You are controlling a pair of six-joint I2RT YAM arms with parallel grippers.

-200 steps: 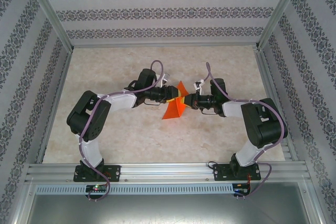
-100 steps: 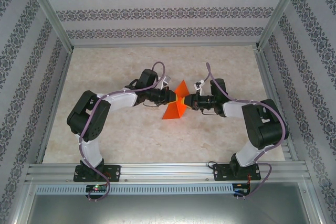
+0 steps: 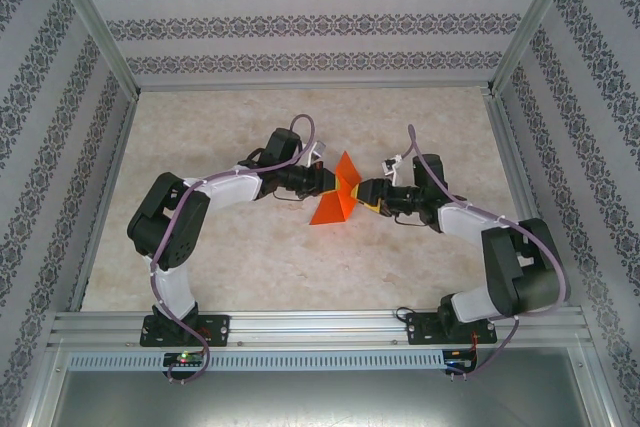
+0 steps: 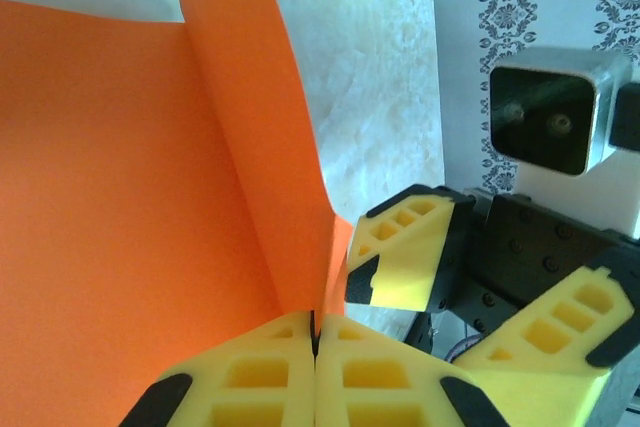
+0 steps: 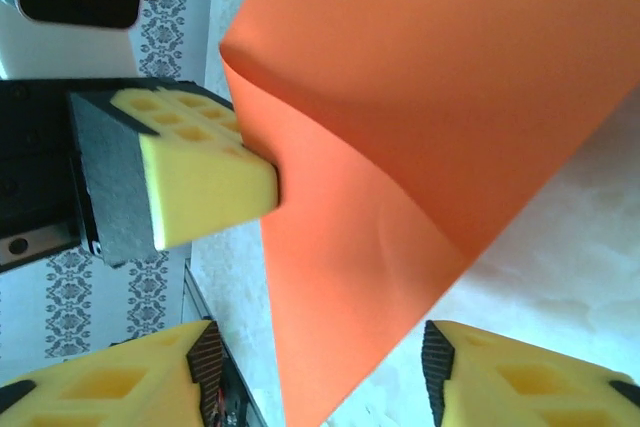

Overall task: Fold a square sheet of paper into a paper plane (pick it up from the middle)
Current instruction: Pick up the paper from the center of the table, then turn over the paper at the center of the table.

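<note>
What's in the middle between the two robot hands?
The folded orange paper sits between the left gripper and the right gripper in the top view. The left one pinches it; the right one is open.

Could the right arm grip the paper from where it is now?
Probably yes: the right gripper is open, the paper's lower edge appears to hang between its fingers, and nothing blocks them. The left gripper holds the paper up.

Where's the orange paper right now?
Mid-table in the top view, the folded paper is pinched in the left gripper, with the open right gripper close beside it.
</note>
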